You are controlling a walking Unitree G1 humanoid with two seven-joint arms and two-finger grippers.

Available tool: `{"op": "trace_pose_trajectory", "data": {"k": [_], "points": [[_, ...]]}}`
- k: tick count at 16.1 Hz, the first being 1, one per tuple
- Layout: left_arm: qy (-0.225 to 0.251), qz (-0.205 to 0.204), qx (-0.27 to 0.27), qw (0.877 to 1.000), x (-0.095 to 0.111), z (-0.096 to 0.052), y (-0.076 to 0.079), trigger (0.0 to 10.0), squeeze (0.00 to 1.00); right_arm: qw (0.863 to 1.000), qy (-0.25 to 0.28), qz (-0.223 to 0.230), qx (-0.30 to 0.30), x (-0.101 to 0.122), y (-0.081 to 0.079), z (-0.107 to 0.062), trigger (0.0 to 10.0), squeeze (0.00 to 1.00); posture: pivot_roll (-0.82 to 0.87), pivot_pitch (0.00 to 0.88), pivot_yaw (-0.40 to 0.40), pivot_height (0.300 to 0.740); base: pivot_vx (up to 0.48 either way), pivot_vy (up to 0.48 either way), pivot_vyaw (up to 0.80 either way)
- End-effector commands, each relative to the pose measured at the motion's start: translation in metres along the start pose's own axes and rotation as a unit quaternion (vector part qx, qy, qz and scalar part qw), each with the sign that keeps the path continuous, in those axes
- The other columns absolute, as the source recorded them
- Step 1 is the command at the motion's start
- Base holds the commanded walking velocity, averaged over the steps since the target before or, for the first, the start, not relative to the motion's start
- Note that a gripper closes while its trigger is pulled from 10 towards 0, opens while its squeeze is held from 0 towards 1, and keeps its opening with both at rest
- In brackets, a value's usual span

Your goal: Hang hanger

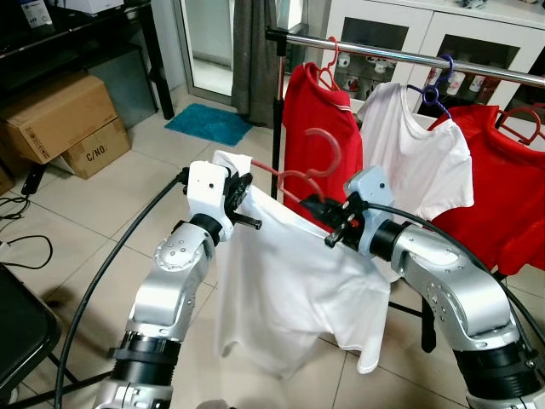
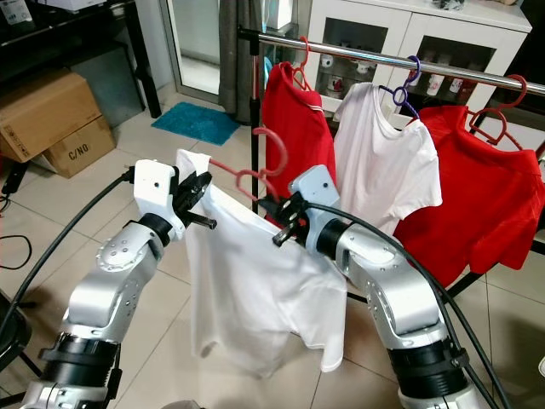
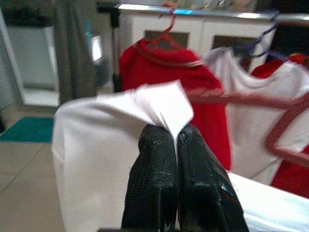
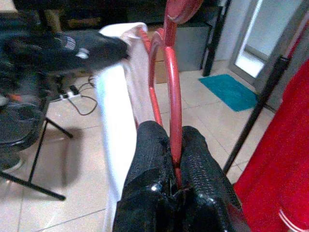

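Note:
A white T-shirt (image 1: 285, 290) hangs on a red hanger (image 1: 300, 179) held in front of the clothes rail (image 1: 409, 55). My left gripper (image 1: 249, 200) is shut on the shirt's shoulder (image 3: 166, 104), black fingers (image 3: 154, 179) pinching the fabric. My right gripper (image 1: 328, 213) is shut on the red hanger (image 4: 171, 92), fingers (image 4: 149, 164) clamping its bar. The hanger's hook (image 1: 328, 145) curls up below the rail, apart from it.
On the rail hang a red shirt (image 1: 319, 119), a white shirt (image 1: 417, 153) on a purple hanger, and another red shirt (image 1: 502, 187). Cardboard boxes (image 1: 60, 119) stand at the left, a teal mat (image 1: 209, 123) on the tiled floor, white cabinets (image 1: 443, 34) behind.

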State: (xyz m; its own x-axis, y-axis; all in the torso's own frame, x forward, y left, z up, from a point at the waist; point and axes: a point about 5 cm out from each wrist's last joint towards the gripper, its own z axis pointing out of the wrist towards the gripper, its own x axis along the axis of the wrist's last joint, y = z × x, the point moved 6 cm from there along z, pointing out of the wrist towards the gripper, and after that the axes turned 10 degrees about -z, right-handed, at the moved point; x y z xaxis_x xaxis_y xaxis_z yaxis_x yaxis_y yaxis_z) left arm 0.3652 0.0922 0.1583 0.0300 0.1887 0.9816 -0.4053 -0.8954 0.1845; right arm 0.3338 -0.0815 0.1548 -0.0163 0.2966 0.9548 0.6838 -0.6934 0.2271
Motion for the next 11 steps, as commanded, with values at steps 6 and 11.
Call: {"op": "trace_pose_trajectory", "data": {"k": [6,11], "points": [[0.082,0.049,0.085,0.992,0.046,-0.017,-0.042,0.0,0.0,0.997,-0.034,-0.065,-0.008,-0.013,0.011,-0.006,0.0,0.0,0.07,0.0,0.004,0.74,0.0,0.0,0.0],[0.092,0.12,0.181,0.972,0.085,-0.03,-0.115,0.0,0.0,0.993,-0.025,-0.075,0.083,-0.017,-0.015,-0.019,0.0,0.0,0.07,0.0,0.012,0.74,0.0,0.0,0.0]]}}
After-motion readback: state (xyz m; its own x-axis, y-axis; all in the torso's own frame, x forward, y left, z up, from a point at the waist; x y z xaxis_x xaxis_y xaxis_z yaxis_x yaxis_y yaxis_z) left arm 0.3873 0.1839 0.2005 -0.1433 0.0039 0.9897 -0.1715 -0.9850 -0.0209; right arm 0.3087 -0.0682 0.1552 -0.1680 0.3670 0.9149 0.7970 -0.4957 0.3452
